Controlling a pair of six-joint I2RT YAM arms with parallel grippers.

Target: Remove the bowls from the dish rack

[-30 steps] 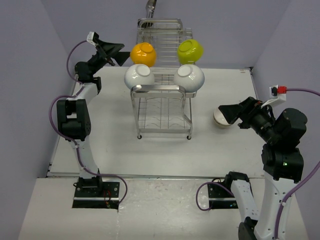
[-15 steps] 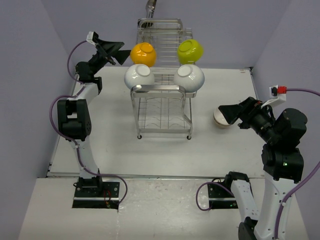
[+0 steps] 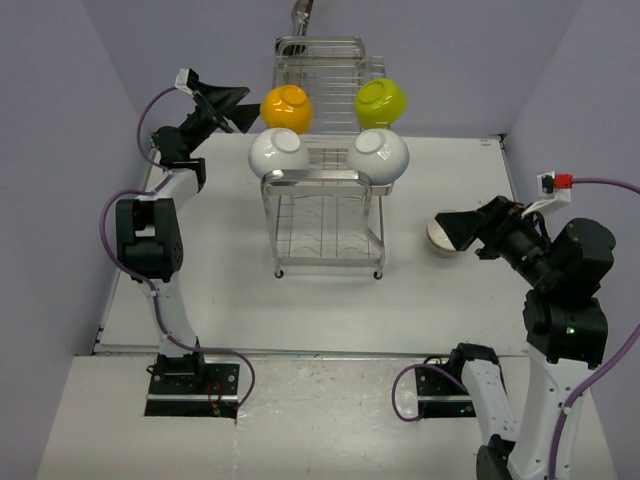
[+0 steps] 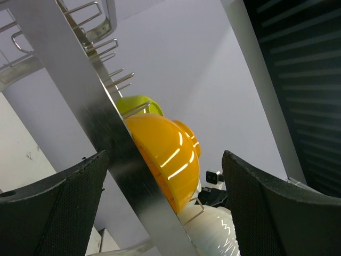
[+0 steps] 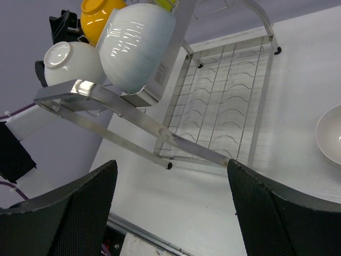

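The chrome dish rack (image 3: 322,200) stands mid-table. Its upper tier holds an orange-yellow bowl (image 3: 286,108), a lime green bowl (image 3: 381,100) and two white bowls (image 3: 277,152) (image 3: 380,153). My left gripper (image 3: 243,110) is open, raised just left of the orange-yellow bowl (image 4: 165,157), which sits just beyond its fingertips (image 4: 53,213) behind a rack bar. My right gripper (image 3: 448,230) is open and empty, high over the table, right of the rack. A white bowl (image 3: 444,244) sits upright on the table under it, also at the right wrist view's edge (image 5: 330,133).
The rack's lower tier (image 5: 224,106) is bare wire. Metal utensils stand at the back of the rack. Purple walls close in the table (image 3: 250,300) on three sides.
My left gripper has barely moved. The right arm and all bowls have stayed put.
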